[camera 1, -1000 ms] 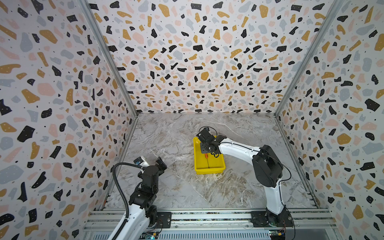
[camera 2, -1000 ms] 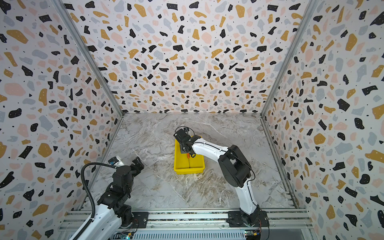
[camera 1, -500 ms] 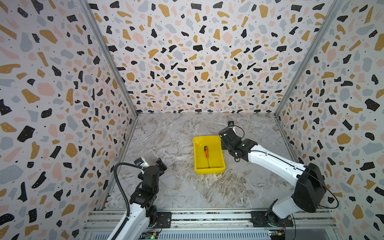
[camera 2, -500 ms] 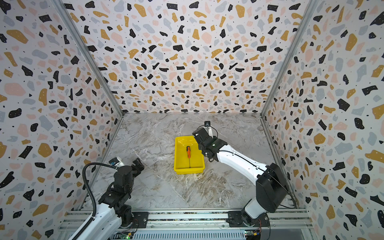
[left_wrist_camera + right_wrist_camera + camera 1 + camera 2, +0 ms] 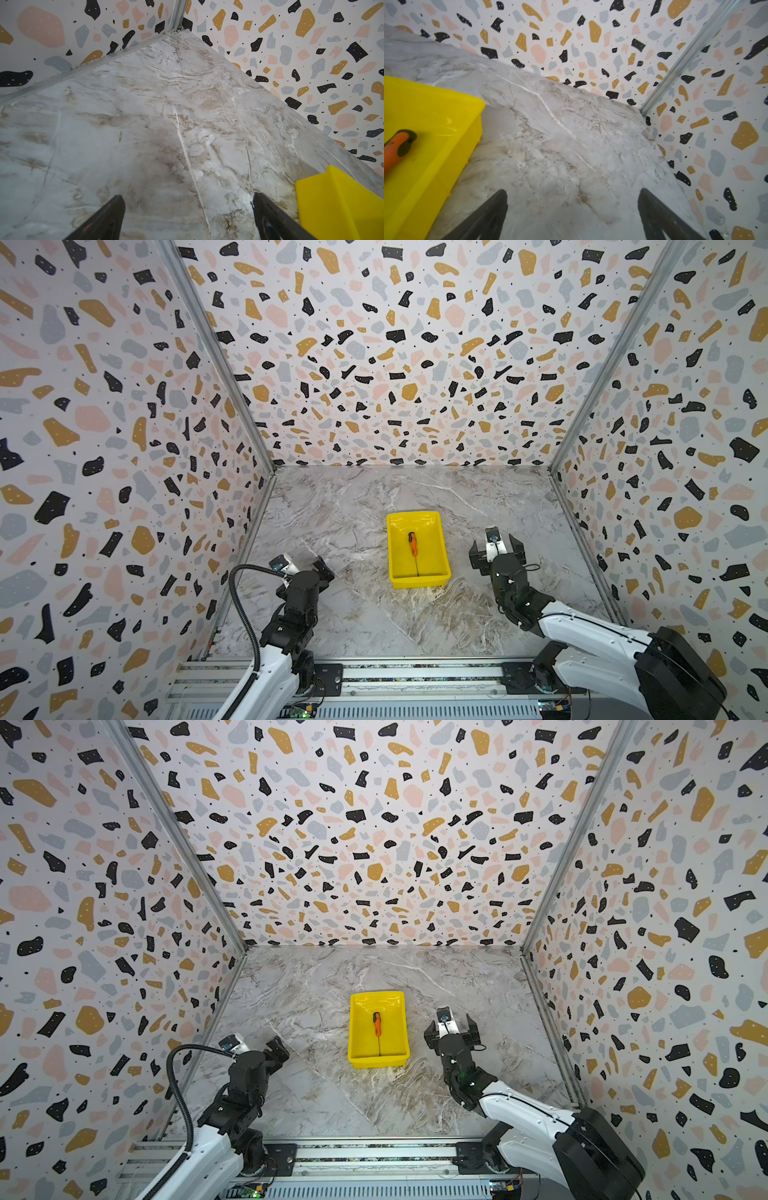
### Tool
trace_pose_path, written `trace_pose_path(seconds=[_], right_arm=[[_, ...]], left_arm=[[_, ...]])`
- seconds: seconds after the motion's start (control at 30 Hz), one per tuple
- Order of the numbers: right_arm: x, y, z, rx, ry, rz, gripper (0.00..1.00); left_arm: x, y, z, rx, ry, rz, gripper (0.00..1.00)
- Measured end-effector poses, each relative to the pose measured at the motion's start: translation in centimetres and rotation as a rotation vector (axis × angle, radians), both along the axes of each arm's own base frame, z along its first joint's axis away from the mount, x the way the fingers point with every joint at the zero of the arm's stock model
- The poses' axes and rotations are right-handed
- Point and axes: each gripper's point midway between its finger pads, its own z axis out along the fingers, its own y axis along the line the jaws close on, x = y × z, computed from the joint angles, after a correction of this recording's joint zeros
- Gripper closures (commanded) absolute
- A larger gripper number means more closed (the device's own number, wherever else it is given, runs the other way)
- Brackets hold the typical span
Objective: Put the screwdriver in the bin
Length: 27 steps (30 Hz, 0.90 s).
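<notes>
Screwdriver point(image 5: 412, 545) lies flat inside bin point(image 5: 419, 581), handle toward 12 o'clock, shaft toward 6 o'clock. Right gripper point(image 5: 495, 551) at bin's 3 o'clock, near, not touching; jaws wide apart, holding nothing. Left gripper point(image 5: 188, 199) at bin's 8 o'clock, well apart; jaws spread, empty. Judgement: placing step looks done, task seems complete. Next move likely calls only for parking right arm clear of bin.

screwdriver point(image 5: 412, 546): orange handle, black end cap, thin dark shaft | pose: lies flat on the bin floor, about mid-width, handle toward 12 o'clock, tip toward 6 o'clock, close to that wall | bin point(image 5: 419, 583): bright yellow rectangular tray, low walls, rolled rim; upright, long axis 12–6 o'clock, mid-surface point(image 5: 353, 614)
</notes>
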Motion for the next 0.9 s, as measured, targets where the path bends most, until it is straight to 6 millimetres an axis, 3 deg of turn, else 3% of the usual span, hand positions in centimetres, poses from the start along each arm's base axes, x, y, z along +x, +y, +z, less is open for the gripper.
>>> trace_pose_path(seconds=[0.2, 0.33, 0.57, 0.9], right_arm=[[0.9, -3.3, 0.3, -0.001, -0.07, -0.073, 0.01], [1.6, -5.0, -1.0, 0.005, -0.064, -0.132, 0.01], [3.0, -9.8, -4.0, 0.09, -0.032, -0.292, 0.0], [3.7, -11.4, -3.6, 0.177, -0.079, -0.267, 0.01]], left_arm=[[0.1, -0.1, 0.1, -0.003, -0.003, -0.006, 0.04], [0.1, -0.2, 0.1, -0.005, -0.006, -0.009, 0.04], [0.2, -0.3, 0.0, -0.005, 0.0, -0.013, 0.04], [0.2, -0.3, -0.1, -0.004, 0.003, -0.013, 0.04]])
